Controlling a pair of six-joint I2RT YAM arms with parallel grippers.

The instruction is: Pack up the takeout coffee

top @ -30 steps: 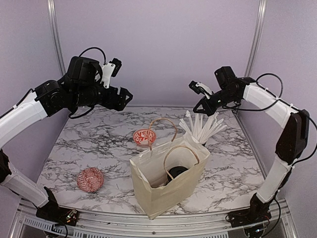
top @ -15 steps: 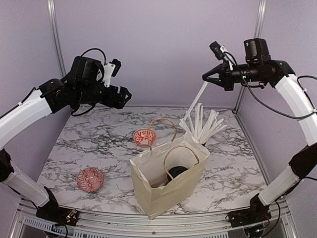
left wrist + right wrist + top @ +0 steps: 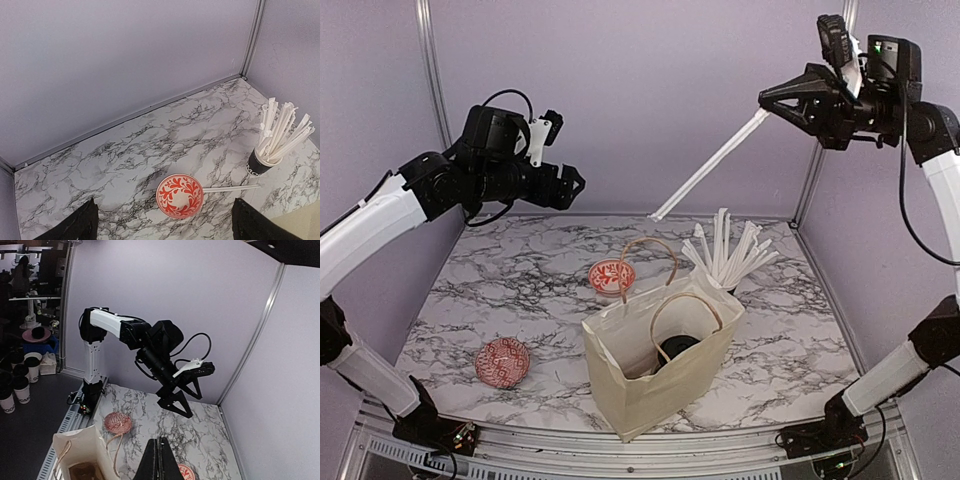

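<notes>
Slip risk: right gripper [image 3: 767, 101], clenched on a straw [image 3: 710, 162] by its tip, may let it swing and miss the bag [image 3: 640, 390] at the worktop [image 3: 500, 290] near edge holding the takeout coffee [image 3: 675, 347]; left gripper [image 3: 575, 183] hangs released

Marble table [image 3: 520, 300] with paper bag [image 3: 650, 385], near bowl [image 3: 502, 362], far bowl [image 3: 611, 275], straw cup [image 3: 260, 165]

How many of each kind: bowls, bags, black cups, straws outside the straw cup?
Red-and-white bowls: 2
Paper bag: 1
Black cups: 2 (straw cup, takeout coffee in the bag)
Loose straws: 2 (one in the right gripper, one lying by the far bowl)
Total: 7
</notes>
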